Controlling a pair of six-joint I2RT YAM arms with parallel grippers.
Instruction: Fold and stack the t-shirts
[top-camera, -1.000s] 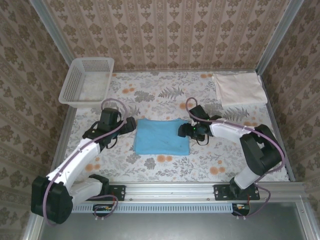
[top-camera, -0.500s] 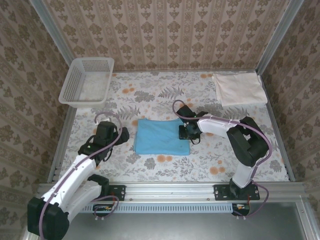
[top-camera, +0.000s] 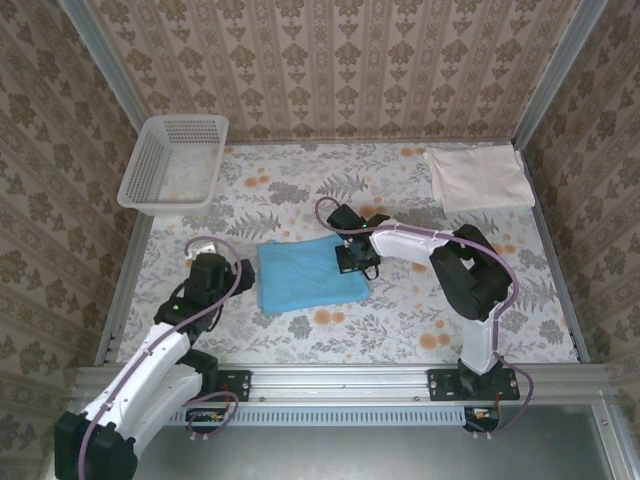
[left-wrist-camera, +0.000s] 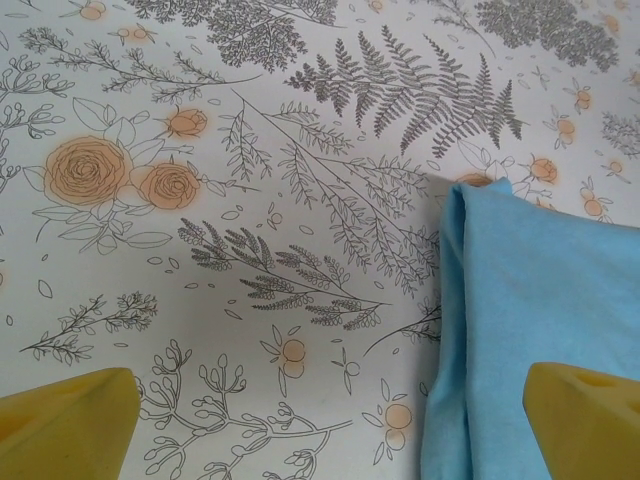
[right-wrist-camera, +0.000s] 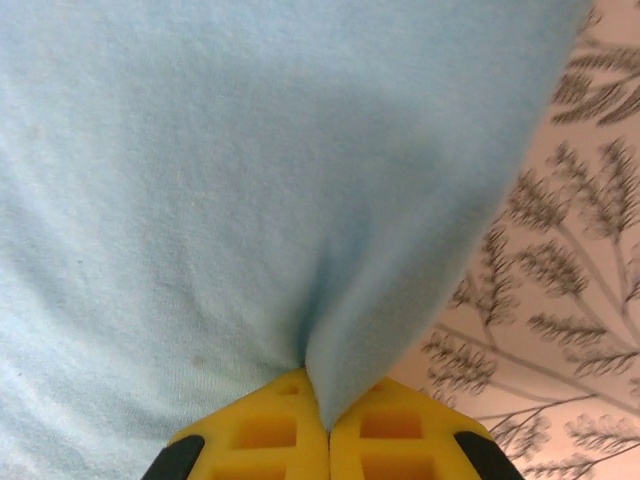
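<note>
Floral-printed table carried 2 shirts. Folded into a rectangle, the light blue t-shirt lay directly left of the right pincer, whose yellow pads were closed tight on a pinched pleat at its edge, probably to drag or lift it. Folded too, the cream-white t-shirt sat well beyond that pincer, far right, likely the stack's base. Gripping nothing, the left pincer hung wide open just left of the blue shirt's other edge.

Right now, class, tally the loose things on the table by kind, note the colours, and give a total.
Shirts: 2 (blue shirt, cream shirt)
Basket: 1 (white)
Total: 3
</note>
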